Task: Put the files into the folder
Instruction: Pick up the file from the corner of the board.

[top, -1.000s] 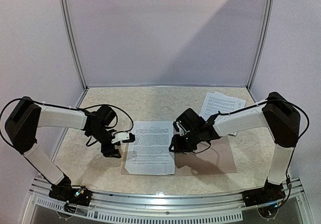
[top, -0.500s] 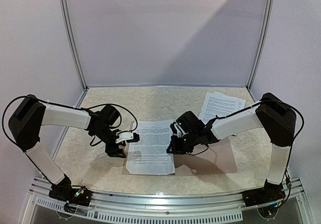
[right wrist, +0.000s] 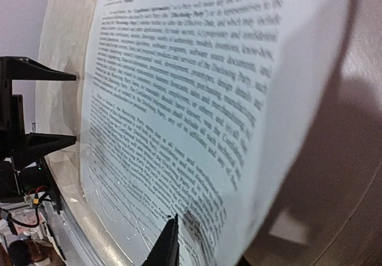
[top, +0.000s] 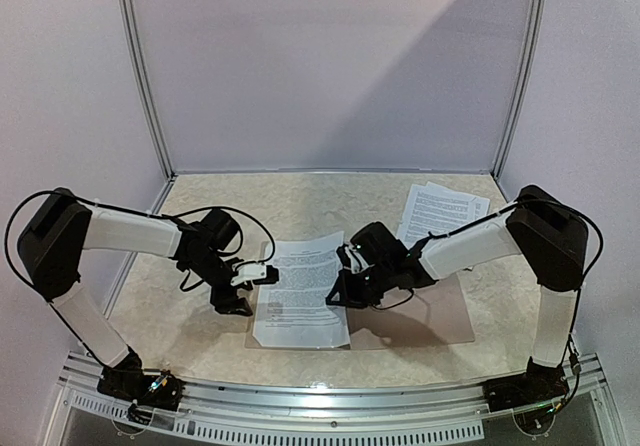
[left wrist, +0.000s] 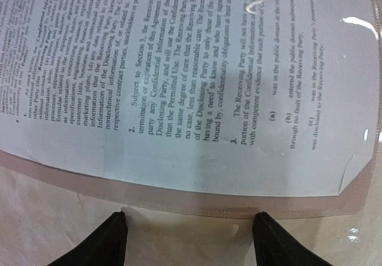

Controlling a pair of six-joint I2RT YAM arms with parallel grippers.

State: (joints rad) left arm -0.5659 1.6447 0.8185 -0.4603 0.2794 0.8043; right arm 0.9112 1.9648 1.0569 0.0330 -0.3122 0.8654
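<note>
Left pincer (top: 267, 274) spread, right pincer (top: 341, 288) pinching the files (top: 296, 301) above the folder (top: 430, 316) on marbled table (top: 300, 201), lilac walls (top: 330, 66).

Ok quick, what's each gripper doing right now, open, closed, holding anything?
Left gripper: open, holding nothing.
Right gripper: closed on the printed sheet at its lifted edge, as far as shows.

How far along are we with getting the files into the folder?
Done: the folder lies open, and one sheet is on its left half. In hand: the right gripper appears to pinch that sheet's lifted right edge, while the left gripper is open at the folder's left edge. Left: the other files lie on the table behind the folder.
</note>
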